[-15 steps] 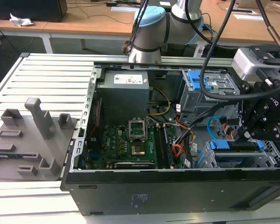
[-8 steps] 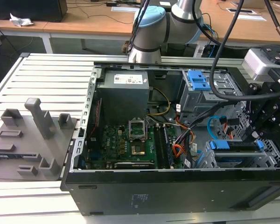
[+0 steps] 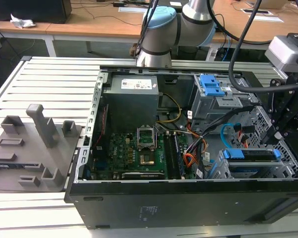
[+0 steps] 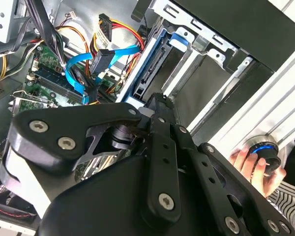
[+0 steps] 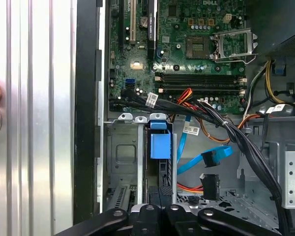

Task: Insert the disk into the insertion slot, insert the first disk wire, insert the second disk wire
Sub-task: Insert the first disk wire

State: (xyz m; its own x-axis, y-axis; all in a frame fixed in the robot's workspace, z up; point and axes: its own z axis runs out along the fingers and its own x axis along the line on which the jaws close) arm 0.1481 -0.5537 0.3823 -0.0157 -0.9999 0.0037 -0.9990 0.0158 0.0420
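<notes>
Closest in the first wrist view is the tool point(image 5: 158, 209), poised straight above the disk point(image 5: 161, 145); it is clenched. The disk stands on edge in the slot point(image 5: 124, 147), its blue carrier about level with the cage rim, so I judge the first step done or all but done.

Just past it, on the side away from the case wall, the blue cable point(image 5: 217, 154) curls in a loop with its plug end free, apart from the disk. The red-orange wire point(image 5: 186, 187) runs to a dark plug point(image 5: 210, 186) beside the cage, also apart from the disk. Both wire steps look still to do.

Farther on lies the motherboard point(image 5: 187, 54). In the exterior view the grey bay point(image 3: 212, 91) with its blue latch stands beyond the slot, and the case point(image 3: 188, 203) rests on the slatted table point(image 3: 44, 79). In the second wrist view a hand point(image 4: 246, 162) rests on a round knob point(image 4: 264, 152) beside the case.

Counted: one tool, one disk, one slot, one blue cable, one dark plug, one motherboard, one bay, one hand, one knob; the red-orange strands run in a bundle I cannot count
</notes>
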